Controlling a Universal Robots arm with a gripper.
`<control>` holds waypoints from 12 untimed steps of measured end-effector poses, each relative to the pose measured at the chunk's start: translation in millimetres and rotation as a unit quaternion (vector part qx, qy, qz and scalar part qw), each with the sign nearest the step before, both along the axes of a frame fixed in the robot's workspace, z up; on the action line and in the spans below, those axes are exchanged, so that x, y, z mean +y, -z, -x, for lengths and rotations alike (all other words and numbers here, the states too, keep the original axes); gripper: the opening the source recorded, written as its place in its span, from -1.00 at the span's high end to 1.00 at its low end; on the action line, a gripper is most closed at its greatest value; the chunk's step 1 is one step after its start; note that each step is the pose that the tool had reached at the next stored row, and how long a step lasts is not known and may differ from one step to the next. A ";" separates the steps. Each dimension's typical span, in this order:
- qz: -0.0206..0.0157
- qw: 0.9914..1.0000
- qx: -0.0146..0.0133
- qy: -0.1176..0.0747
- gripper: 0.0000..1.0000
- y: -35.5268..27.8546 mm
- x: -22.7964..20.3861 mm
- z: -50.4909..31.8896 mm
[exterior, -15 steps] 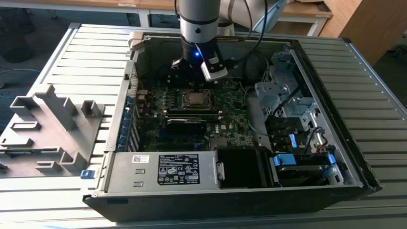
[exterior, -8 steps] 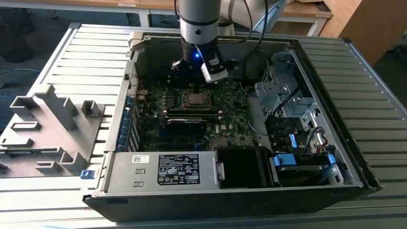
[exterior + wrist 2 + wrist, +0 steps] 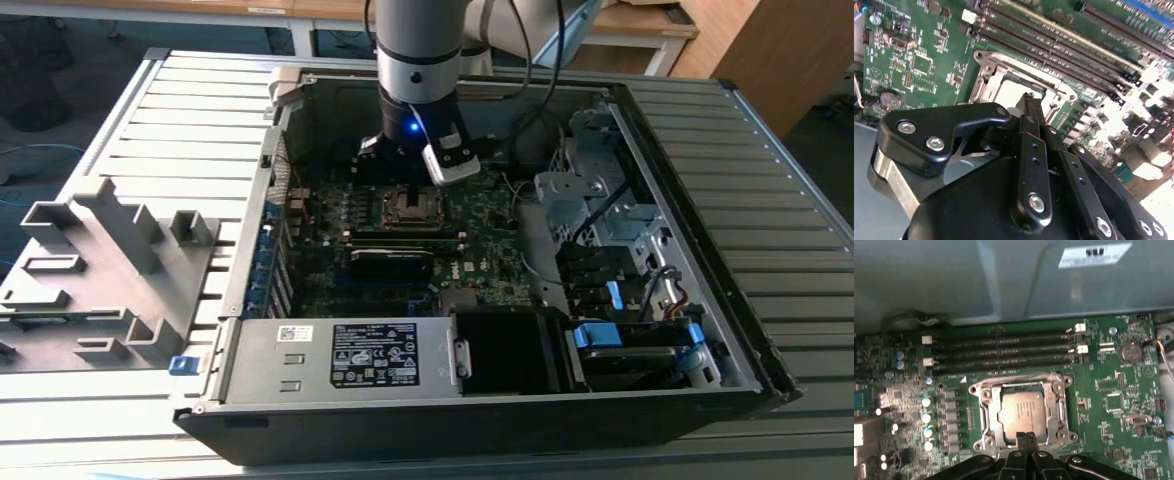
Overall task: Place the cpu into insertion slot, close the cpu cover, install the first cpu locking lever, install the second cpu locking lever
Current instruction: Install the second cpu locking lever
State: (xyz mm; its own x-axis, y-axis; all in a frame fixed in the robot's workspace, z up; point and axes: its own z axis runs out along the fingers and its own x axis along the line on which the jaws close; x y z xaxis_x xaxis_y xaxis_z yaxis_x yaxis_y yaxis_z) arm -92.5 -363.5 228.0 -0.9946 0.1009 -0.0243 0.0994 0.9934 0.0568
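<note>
Right now my fingers (image 3: 1026,439) are pressed together with nothing between them, their tips poised at the near edge of the cpu cover (image 3: 989,412), and I cannot tell whether they touch it. In the first wrist view the cpu (image 3: 1021,412) sits flat inside the insertion slot (image 3: 1057,385), its silvery top showing through the cover's cut-out middle, and the metal frame appears to lie down over it. In the second wrist view my gripper (image 3: 1029,102) comes to a point over the same edge of the socket. So, as I judge it, seating the chip is done, the cover looks lowered, and the work in hand is one of the locking levers along the frame's side; I cannot make out either lever well enough to say whether it is latched. Hooking a thin lever calls for a precise, closed-tip push, not a grasp. Beyond the socket run the long black memory slots (image 3: 1004,352), and around it all stands the open computer case (image 3: 694,220).
</note>
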 end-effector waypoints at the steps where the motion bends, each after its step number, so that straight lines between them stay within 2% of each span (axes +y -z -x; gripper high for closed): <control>1: 0.000 1.000 0.000 0.000 0.79 0.0 -2.2 0.0; 4: 0.000 1.000 0.000 0.000 0.79 0.0 -6.4 0.0; 6: 0.000 1.000 0.000 0.000 0.79 -1.0 -6.9 0.1; 10: -0.002 1.000 0.000 0.000 0.79 -7.5 -7.2 0.0; 12: -0.002 1.000 0.000 0.000 0.79 -7.7 -8.9 0.0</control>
